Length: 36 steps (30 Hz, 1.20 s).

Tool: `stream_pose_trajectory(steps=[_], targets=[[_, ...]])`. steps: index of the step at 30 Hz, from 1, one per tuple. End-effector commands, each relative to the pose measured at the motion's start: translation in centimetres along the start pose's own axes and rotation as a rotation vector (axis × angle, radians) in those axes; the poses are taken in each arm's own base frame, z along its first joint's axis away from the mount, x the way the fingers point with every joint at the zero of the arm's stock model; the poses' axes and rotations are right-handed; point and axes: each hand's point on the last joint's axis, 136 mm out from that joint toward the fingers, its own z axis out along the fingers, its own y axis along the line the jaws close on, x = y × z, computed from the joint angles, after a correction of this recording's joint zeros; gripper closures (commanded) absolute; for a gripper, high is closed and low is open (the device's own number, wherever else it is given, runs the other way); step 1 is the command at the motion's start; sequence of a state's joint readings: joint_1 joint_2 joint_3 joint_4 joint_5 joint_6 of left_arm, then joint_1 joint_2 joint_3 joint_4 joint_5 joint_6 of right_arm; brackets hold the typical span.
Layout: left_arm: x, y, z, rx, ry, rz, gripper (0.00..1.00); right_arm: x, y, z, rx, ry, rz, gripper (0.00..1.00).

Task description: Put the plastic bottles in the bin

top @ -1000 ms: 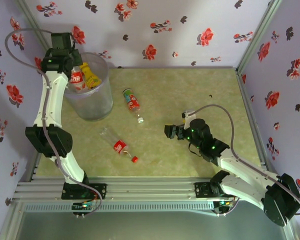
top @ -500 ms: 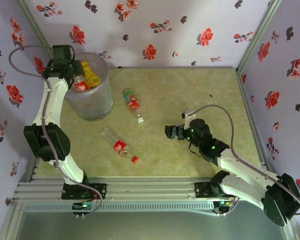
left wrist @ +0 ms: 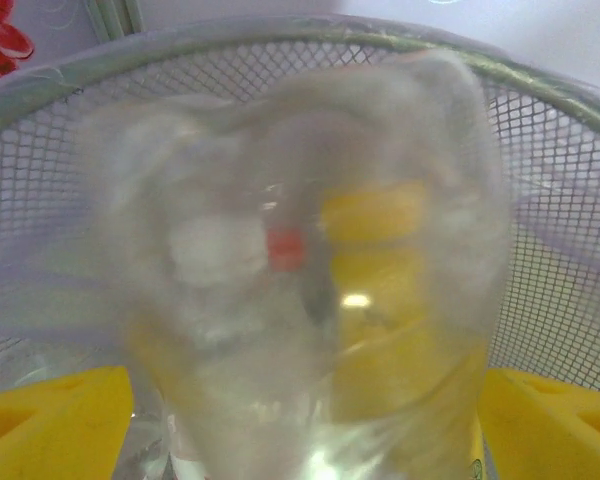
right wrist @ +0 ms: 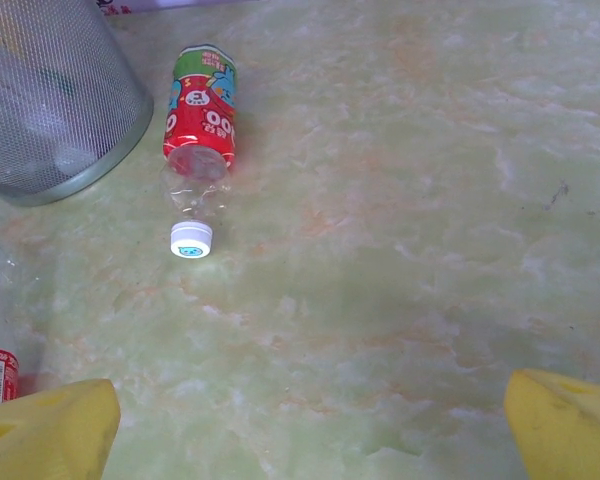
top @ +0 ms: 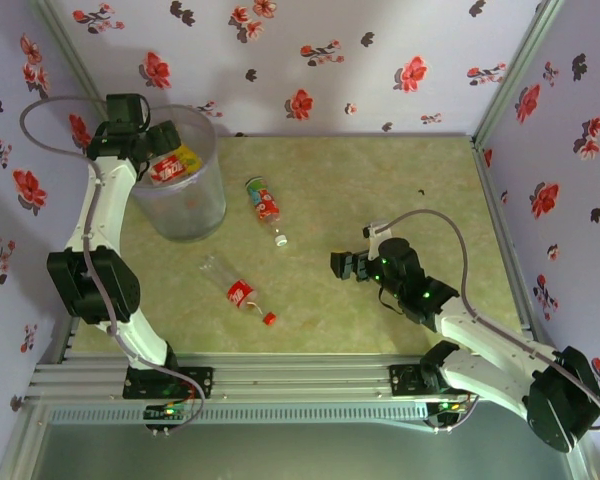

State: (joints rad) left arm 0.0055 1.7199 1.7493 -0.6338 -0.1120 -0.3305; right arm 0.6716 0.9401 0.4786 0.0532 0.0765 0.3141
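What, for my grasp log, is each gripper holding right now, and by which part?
Seemingly nothing: the left gripper stands open around a blurred clear bottle over the bin; the right gripper is open, empty.
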Motion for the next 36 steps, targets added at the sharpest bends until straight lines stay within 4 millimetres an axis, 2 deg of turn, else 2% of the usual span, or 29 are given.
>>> stream_pose_trajectory(steps=[1,6,8,11,19,22,27,36], targets=[[-2.2,-0.1,-3.3,0.008,-0.074,0.019,0.10,-1.1,-0.1,0.1,0.019,-0.013,-0.014,0.01],[-2.9,-0.3,-5.1,0.030,-0.107,0.018,0.10,-0.8,-0.2,0.7,0.033,0.025,-0.031,0.01],[-2.9,-0.7,-5.4,0.053,-0.112,0.018,0.13,-0.5,-0.2,1.0,0.041,0.044,-0.030,0.01],[-2.5,-1.1,-4.8,0.070,-0.084,0.015,0.24,-0.4,0.1,1.6,0.037,0.056,-0.032,0.01],[-0.8,-2.9,-2.2,0.141,-0.036,-0.016,0.41,-0.5,0.6,2.7,0.064,0.099,-0.048,0.01],[0.1,-4.2,-1.2,0.183,-0.011,-0.017,0.42,-0.9,1.4,3.8,0.054,0.111,-0.051,0.03],[0.6,-5.9,-0.5,0.249,-0.001,-0.034,0.40,-1.3,3.2,6.5,0.043,0.145,-0.066,0.04],[2.3,-8.2,-1.2,0.347,0.051,-0.061,0.31,-2.5,5.5,12.4,0.035,0.150,0.010,0.08]])
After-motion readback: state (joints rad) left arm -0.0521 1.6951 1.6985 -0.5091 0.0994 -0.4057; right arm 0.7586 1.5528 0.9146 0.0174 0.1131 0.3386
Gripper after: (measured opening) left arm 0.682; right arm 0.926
